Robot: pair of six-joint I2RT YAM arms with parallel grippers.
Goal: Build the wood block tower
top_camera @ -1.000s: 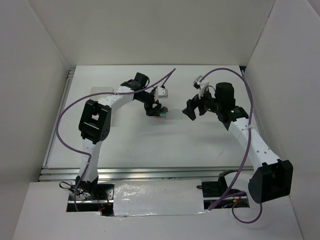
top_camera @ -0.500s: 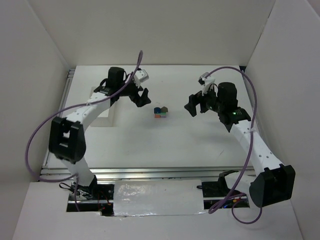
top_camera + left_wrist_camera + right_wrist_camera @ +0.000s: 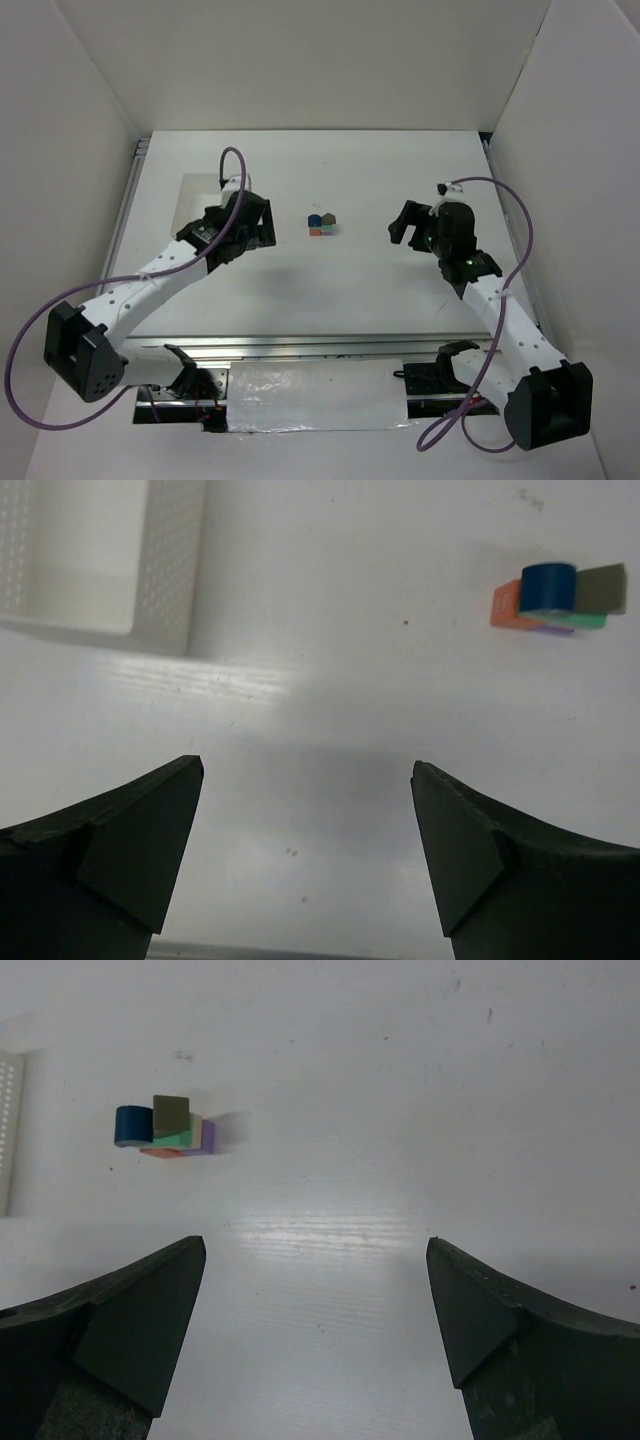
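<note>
On the white table [image 3: 330,290], the wood block tower [image 3: 321,223] stands in the middle. The left gripper [image 3: 308,768] and right gripper [image 3: 316,1245] gape wide, holding nothing.

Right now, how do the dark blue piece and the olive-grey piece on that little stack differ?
The dark blue piece is rounded, like a short cylinder; the olive-grey piece has flat, square faces. The blue one sits on the side of the left arm, the olive-grey one on the side of the right arm. Both rest side by side atop the wood block tower.
</note>
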